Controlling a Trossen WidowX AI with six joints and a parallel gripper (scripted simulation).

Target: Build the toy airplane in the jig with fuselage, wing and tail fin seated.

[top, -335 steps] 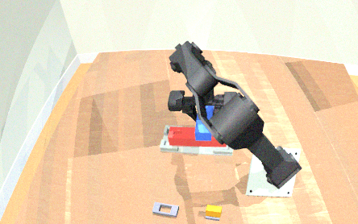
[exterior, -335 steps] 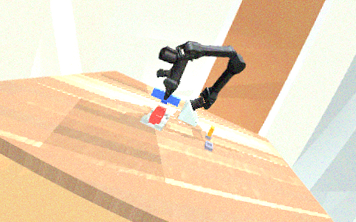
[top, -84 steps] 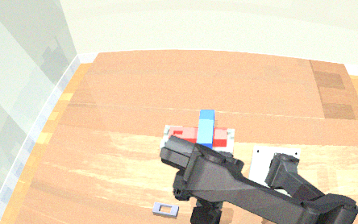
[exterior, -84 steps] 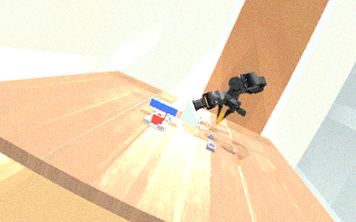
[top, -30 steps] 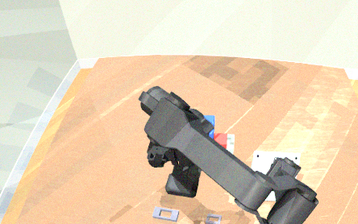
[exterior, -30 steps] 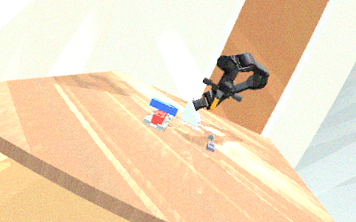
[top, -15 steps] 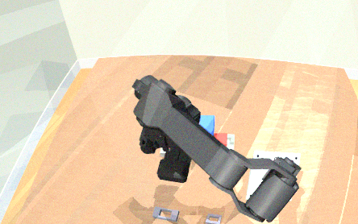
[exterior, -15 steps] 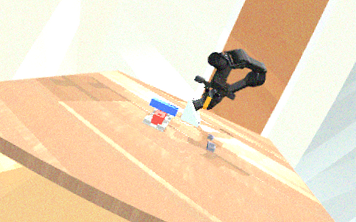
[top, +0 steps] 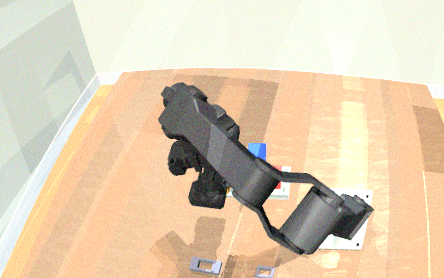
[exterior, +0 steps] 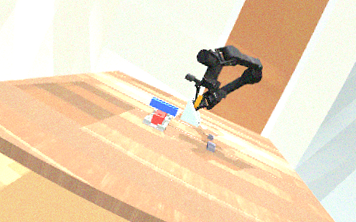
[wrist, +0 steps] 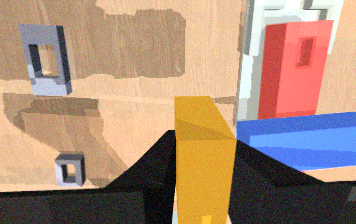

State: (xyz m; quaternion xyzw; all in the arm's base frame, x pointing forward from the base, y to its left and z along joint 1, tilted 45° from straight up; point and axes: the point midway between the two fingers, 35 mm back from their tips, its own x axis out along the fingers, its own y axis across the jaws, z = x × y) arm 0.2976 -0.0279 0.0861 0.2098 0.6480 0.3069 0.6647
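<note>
The red fuselage (top: 278, 177) (exterior: 158, 118) (wrist: 295, 75) lies in the pale cradle (top: 286, 191) (wrist: 248, 95). Its tail socket shows as an empty dark slot in the wrist view. The blue wing (top: 257, 151) (exterior: 163, 107) (wrist: 300, 145) lies crosswise on top of the fuselage; its tab is hidden. My gripper (wrist: 192, 137) is shut on the orange tail fin (exterior: 198, 100) (wrist: 205, 175). It holds the fin above the table, beside the cradle on the side of the grey frames. In the top view the arm hides most of the fin and part of the cradle.
A larger grey frame (top: 195, 265) (wrist: 44, 34) and a smaller grey frame (top: 258, 272) (wrist: 60, 175) lie on the table to the left in the wrist view. A white plate (top: 364, 220) lies under the arm's base. The blue wing sticks out near the right finger.
</note>
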